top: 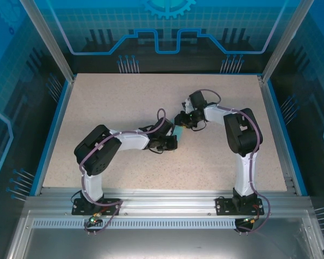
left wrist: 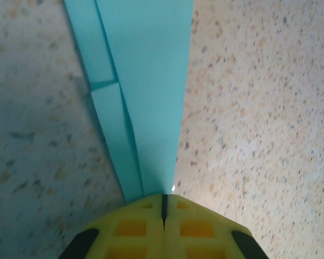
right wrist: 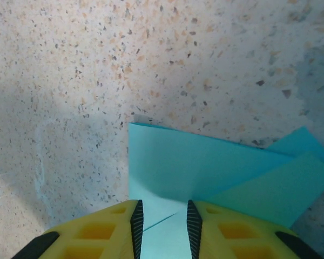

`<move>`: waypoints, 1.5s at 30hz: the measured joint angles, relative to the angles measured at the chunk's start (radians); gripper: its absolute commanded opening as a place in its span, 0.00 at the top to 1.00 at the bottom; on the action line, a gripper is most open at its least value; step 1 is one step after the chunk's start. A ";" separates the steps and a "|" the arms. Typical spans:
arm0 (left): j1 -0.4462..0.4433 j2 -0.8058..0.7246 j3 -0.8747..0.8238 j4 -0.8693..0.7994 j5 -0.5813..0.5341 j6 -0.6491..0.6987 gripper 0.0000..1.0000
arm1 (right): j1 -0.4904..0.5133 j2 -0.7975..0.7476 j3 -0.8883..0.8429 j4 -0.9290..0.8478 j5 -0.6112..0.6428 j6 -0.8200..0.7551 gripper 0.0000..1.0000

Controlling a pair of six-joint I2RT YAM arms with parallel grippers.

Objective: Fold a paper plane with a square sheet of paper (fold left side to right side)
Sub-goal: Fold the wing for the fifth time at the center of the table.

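The light-blue sheet of paper (top: 179, 132) is folded into a long, narrow paper plane shape with layered flaps. It sits mid-table between the two grippers. My left gripper (top: 173, 141) is shut on one pointed end. In the left wrist view the paper (left wrist: 146, 81) runs straight out from the closed yellow fingertips of the left gripper (left wrist: 163, 197), over the speckled table. My right gripper (top: 182, 120) is at the other end. Its jaws (right wrist: 162, 208) stand apart over the paper (right wrist: 205, 162), and a crease line shows in the gap between them.
The speckled tabletop (top: 124, 102) has a blue border and metal frame posts at the sides. Both arms bend inward so the wrists nearly meet at the centre. Bare table lies to the left, right and back.
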 measured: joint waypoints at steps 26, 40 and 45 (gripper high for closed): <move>0.018 -0.019 0.019 0.005 0.180 0.027 0.99 | 0.000 0.009 0.018 -0.027 0.006 -0.008 0.71; 0.052 0.042 0.013 0.020 0.195 0.049 0.99 | 0.000 0.009 0.018 -0.029 0.007 -0.012 0.71; 0.051 0.021 -0.046 0.099 0.195 0.049 0.99 | 0.000 0.009 0.020 -0.034 0.009 -0.011 0.71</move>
